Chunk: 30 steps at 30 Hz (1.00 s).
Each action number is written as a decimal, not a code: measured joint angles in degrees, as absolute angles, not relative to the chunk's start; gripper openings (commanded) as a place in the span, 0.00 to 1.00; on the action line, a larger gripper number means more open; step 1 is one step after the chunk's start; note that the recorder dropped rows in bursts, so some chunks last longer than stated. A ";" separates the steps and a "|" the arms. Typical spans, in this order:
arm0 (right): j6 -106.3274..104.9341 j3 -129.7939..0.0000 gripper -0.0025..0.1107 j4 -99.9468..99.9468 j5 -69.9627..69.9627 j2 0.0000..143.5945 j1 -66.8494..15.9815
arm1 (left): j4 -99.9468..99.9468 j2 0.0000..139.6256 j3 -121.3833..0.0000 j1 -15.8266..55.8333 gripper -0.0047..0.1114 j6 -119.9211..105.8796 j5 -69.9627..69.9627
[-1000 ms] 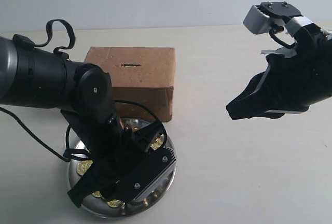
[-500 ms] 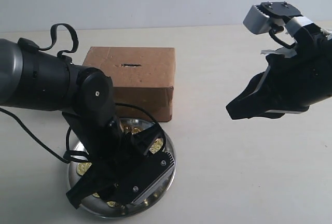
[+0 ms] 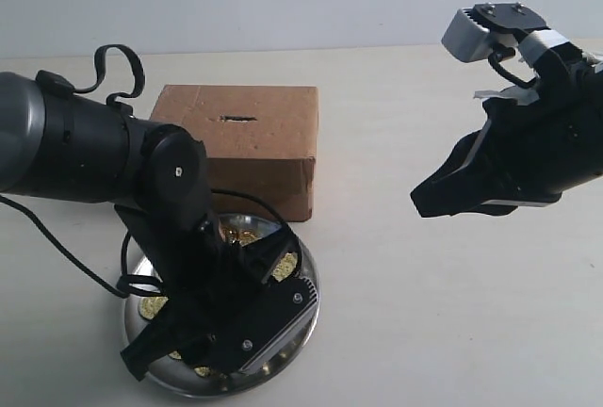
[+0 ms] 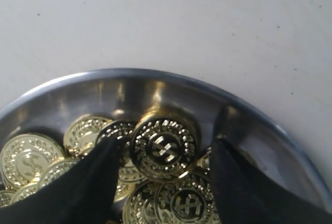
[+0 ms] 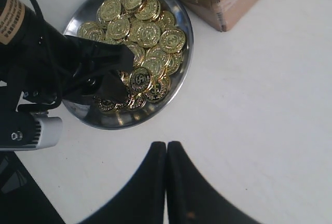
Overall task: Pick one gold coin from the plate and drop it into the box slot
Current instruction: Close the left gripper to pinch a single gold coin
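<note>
While the left gripper (image 4: 166, 145) stands spread either side of one embossed gold coin (image 4: 163, 149) in the round shiny silver metal plate (image 4: 155, 74), lower left in the exterior view, the right gripper (image 5: 166, 147) hangs pressed together at right. The plain brown cardboard box (image 3: 254, 153) with its narrow dark slot (image 3: 237, 119) sits just above the plate.

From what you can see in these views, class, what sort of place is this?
Probably a robotics lab bench. The clues are a bare pale table, two black arms ending in the left gripper and right gripper, and staged props: a plate of gold coins beside a slotted cardboard box.
</note>
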<state>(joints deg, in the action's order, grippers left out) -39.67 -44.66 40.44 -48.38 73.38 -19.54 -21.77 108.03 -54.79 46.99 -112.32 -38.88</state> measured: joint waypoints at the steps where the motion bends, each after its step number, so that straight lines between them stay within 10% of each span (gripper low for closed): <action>1: -39.67 -44.66 0.02 40.44 -48.38 73.38 -19.54 | -21.77 108.01 -54.79 47.27 0.49 -112.42 -38.88; 30: -39.67 -44.66 0.02 40.44 -48.38 73.38 -19.54 | -20.00 108.18 -54.90 48.97 0.31 -110.74 -38.94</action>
